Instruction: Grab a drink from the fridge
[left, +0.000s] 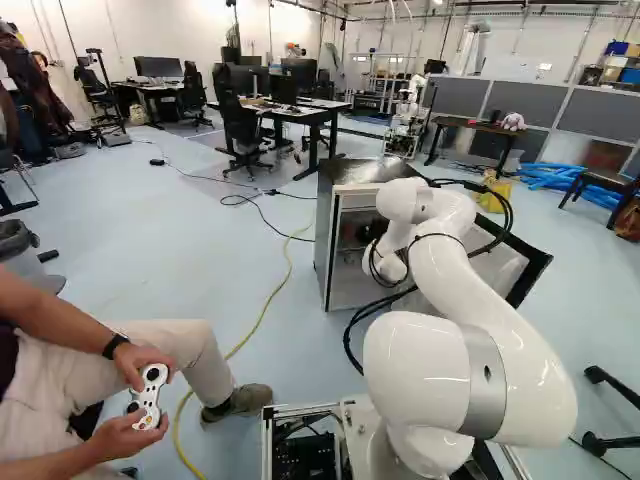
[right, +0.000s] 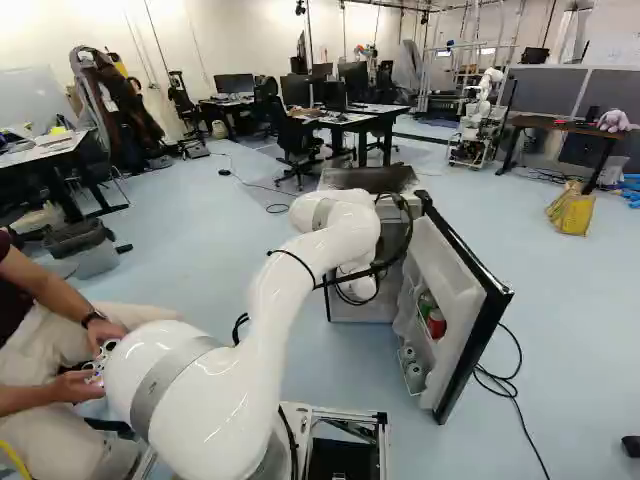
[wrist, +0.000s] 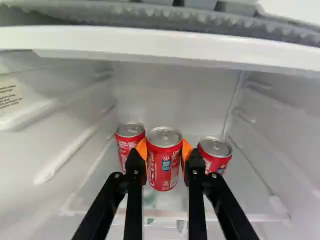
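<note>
Inside the open fridge (left: 365, 172), a red can (wrist: 164, 172) with white lettering is gripped by the pincer (wrist: 164, 150), a second can (wrist: 125, 148) and a third can (wrist: 215, 157) flanking it. A printed label (wrist: 9, 95) marks the inner wall (wrist: 37, 145). Outside spreads pale blue floor (left: 150, 240), with desks (left: 325, 105) and office chairs (left: 240, 125) beyond.

Sideways it's pretty snug tbh: one red can (wrist: 130, 146) and another red can (wrist: 215, 154) crowd either side of the gripper (wrist: 165, 155). Decent headroom over the can tops though, up to that white ledge (wrist: 165, 46). Ribbed side walls (wrist: 287, 140) box it in; the fridge door (right: 440, 265) hangs wide open.
</note>
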